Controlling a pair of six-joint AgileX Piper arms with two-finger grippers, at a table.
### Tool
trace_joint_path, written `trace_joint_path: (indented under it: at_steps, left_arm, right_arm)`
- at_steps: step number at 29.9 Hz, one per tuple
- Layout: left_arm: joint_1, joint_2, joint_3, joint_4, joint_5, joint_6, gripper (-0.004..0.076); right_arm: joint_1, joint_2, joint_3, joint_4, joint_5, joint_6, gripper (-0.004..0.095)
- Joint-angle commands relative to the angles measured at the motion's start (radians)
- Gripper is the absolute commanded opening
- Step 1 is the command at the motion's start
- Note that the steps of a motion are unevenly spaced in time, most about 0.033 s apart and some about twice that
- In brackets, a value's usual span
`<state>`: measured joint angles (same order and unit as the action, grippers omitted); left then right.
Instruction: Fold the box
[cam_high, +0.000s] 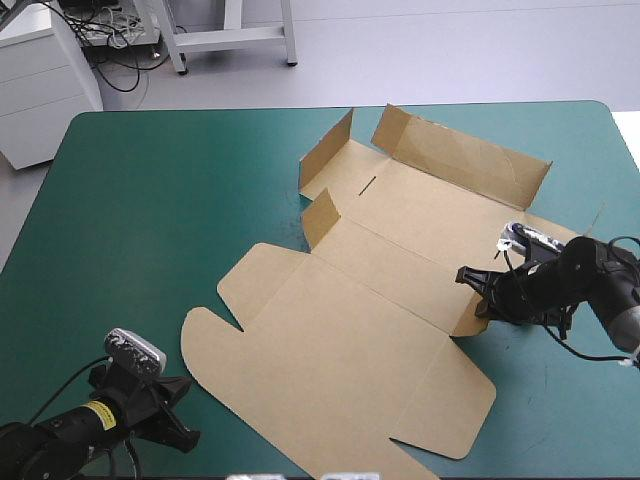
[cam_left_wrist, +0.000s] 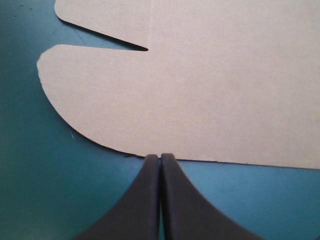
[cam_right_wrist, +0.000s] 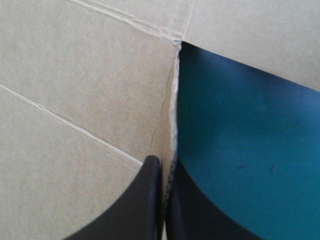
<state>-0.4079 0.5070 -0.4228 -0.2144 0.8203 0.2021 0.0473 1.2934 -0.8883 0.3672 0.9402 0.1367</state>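
The brown box (cam_high: 340, 330) lies mostly flat at the middle of the teal-green table (cam_high: 150, 200), turned up along its far side and at small flaps on the left and right. The right gripper (cam_right_wrist: 162, 161) is clenched on the box's right edge. The left gripper (cam_left_wrist: 160, 156) is pinched together on nothing, just off the box's rounded near edge. I'd swing that right edge up about its crease without dragging the sheet.

brown box (cam_high: 370, 300), mostly flat on the teal-green cover, far-end flaps and right side flap raised
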Motion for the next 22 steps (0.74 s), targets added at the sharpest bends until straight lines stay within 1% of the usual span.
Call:
trace_joint_path:
  at_steps: [1,5,7,9,13,17,22]
  left_arm:
    - [-0.004,0.005,-0.025,-0.022,-0.051,0.001,-0.0032]
    - [-0.004,0.005,-0.025,-0.022,-0.049,0.001,-0.0032]
    - [-0.004,0.005,-0.027,-0.022,-0.045,0.001,-0.0032]
    - [-0.004,0.005,-0.037,-0.014,-0.040,0.002,-0.0032]
    - [-0.004,0.005,-0.086,-0.012,-0.032,0.002,-0.0032]
    - [-0.004,0.009,-0.166,-0.007,0.043,0.000,-0.0032]
    - [-0.004,0.023,-0.261,0.031,0.169,-0.026,-0.0032]
  right_arm:
    - [0.003,-0.021,-0.111,-0.051,-0.031,-0.080,-0.0023]
    - [0.003,-0.019,-0.219,-0.132,-0.022,-0.165,-0.0023]
    - [0.003,-0.016,-0.270,-0.162,0.003,-0.232,-0.0023]
    - [0.003,-0.008,-0.321,-0.178,0.032,-0.310,-0.0023]
    - [0.003,0.014,-0.389,-0.188,0.076,-0.415,-0.0023]
    - [0.003,0.038,-0.406,-0.194,0.073,-0.501,-0.0023]
    - [0.003,0.070,-0.413,-0.198,0.028,-0.645,-0.0023]
